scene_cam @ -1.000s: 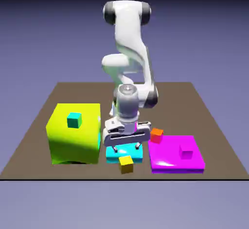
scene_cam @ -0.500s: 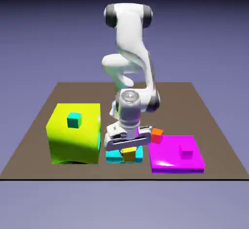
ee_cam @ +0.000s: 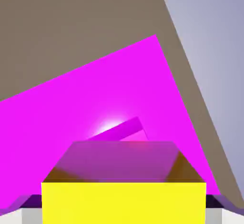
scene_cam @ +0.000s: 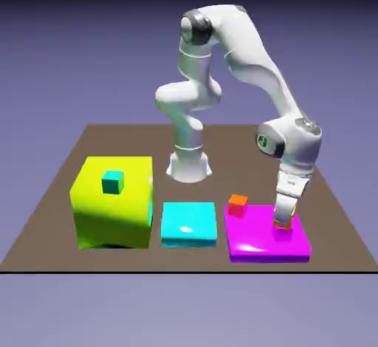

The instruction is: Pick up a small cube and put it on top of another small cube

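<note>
Green block and teal cube: at the exterior view's left, the teal cube point(scene_cam: 112, 182) on the green block point(scene_cam: 114, 216); we leave both alone.
Cyan slab: mid-worktop; no part in our step point(scene_cam: 188, 221).
Orange cube: on the magenta slab point(scene_cam: 244, 244); not ours point(scene_cam: 237, 204).
Hand: above the slab point(scene_cam: 281, 222); fingers closed to the yellow cube's width, gripping it point(ee_cam: 124, 203).
Magenta cube: on the slab, partly hidden under the yellow one point(ee_cam: 136, 136); we judge we're at the placing step; next we check alignment, lower gently if a gap remains, then release.
</note>
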`<control>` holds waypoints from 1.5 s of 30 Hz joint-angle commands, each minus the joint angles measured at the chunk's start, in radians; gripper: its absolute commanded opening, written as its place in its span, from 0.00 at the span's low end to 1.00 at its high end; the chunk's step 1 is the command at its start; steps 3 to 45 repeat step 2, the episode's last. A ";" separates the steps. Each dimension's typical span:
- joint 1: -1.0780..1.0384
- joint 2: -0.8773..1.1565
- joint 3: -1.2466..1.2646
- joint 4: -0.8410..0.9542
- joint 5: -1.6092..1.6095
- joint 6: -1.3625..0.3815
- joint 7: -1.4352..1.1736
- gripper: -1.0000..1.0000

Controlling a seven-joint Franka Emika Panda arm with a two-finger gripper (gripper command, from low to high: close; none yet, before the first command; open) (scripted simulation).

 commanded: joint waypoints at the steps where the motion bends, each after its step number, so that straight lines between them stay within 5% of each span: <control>1: -0.003 -0.033 0.006 0.011 0.012 -0.044 -0.008 1.00; 45: -0.005 -0.056 0.010 0.018 0.020 -0.073 -0.014 1.00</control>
